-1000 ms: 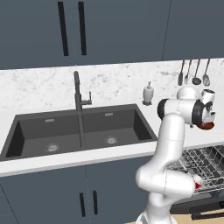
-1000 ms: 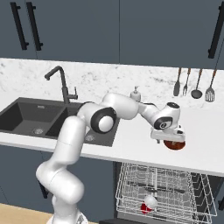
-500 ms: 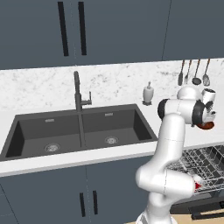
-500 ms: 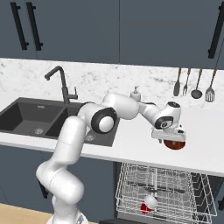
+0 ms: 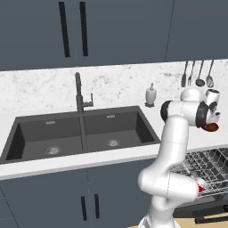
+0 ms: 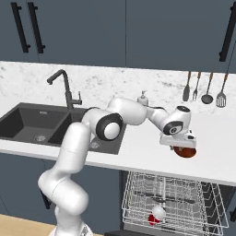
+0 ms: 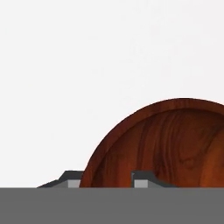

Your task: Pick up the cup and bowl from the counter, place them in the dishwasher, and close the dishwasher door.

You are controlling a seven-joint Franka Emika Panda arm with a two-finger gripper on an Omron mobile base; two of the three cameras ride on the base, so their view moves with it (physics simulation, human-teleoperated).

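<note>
The reddish-brown bowl (image 6: 186,152) (image 5: 210,128) sits on the white counter (image 6: 138,148) near its front edge, above the dishwasher. My gripper (image 6: 180,144) (image 5: 213,121) points down at the bowl's left rim. In the hand view the bowl (image 7: 175,144) lies under the gripper (image 7: 109,179), one fingertip (image 7: 74,178) outside the rim and the other inside, with a gap still between them. The small red and white cup (image 6: 156,215) (image 5: 199,187) lies in the pulled-out wire rack (image 6: 179,191) of the open dishwasher.
A white soap bottle (image 5: 151,95) (image 6: 143,97) stands behind the arm by the wall. Several utensils (image 6: 203,87) hang on the backsplash to the right. The dark double sink (image 5: 80,133) with its black faucet (image 5: 79,93) lies to the left.
</note>
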